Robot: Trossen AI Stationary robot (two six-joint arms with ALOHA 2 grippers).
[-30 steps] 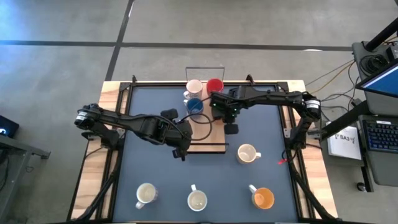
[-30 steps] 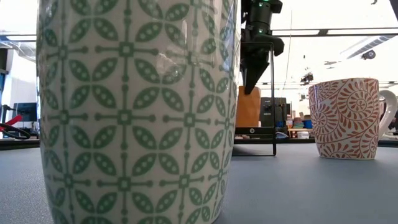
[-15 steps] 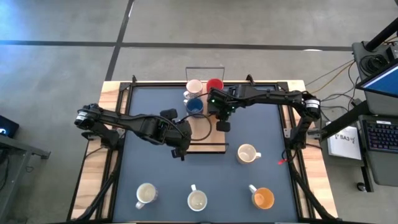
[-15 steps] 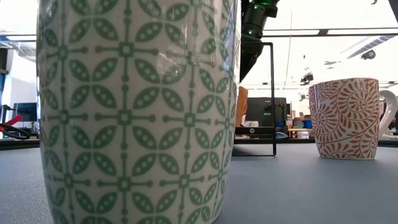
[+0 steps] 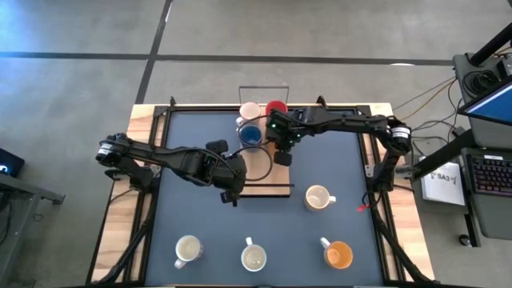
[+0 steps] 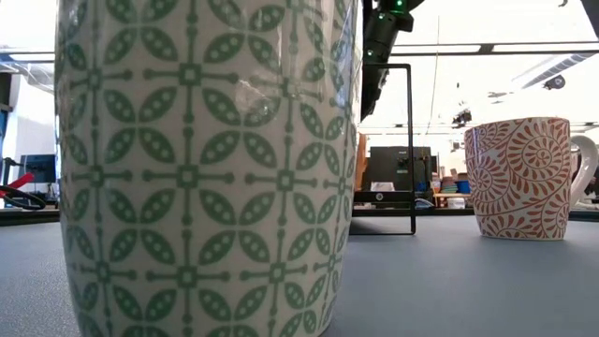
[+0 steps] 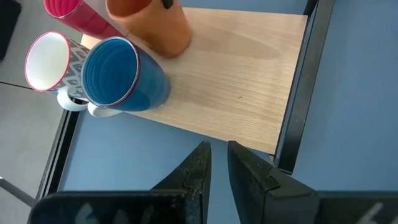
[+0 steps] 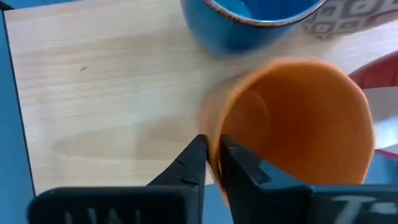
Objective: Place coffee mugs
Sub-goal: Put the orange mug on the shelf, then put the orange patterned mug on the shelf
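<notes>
My right gripper (image 8: 214, 165) is shut on an orange mug (image 8: 292, 118) over the light-wood tray (image 8: 106, 106), next to the blue mug (image 8: 249, 22). In the high view this gripper (image 5: 280, 154) hides the orange mug. A blue mug (image 5: 250, 136), a white mug with a pink rim (image 5: 250, 110) and a red mug (image 5: 277, 108) stand at the tray's far end. My left gripper (image 7: 217, 168) is shut and empty at the tray's near left edge (image 5: 231, 194). Four more mugs stand on the mat near me, among them a white one (image 5: 318, 197) and an orange one (image 5: 339, 254). My right gripper pinches the orange mug's wall at the rim (image 8: 214, 134), one finger (image 8: 239, 165) inside the mug and the other outside. The fingers come from above, slanting. The mug hangs tilted, mouth toward the gripper. I cannot tell if its base (image 7: 177, 43) touches the tray.
A black wire frame (image 6: 410, 150) edges the tray, which has bare wood (image 5: 272, 172) on its near half. In the low view a green-patterned mug (image 6: 201, 168) blocks most of the scene and an orange-patterned mug (image 6: 519, 178) stands on the right. Wooden table rails (image 5: 120, 232) flank the dark mat.
My right gripper has carried the orange mug toward the table's left and slightly toward the far edge, closer to the blue and red mugs. In the low view the mug has passed behind the green-patterned mug. The left arm has kept still.
</notes>
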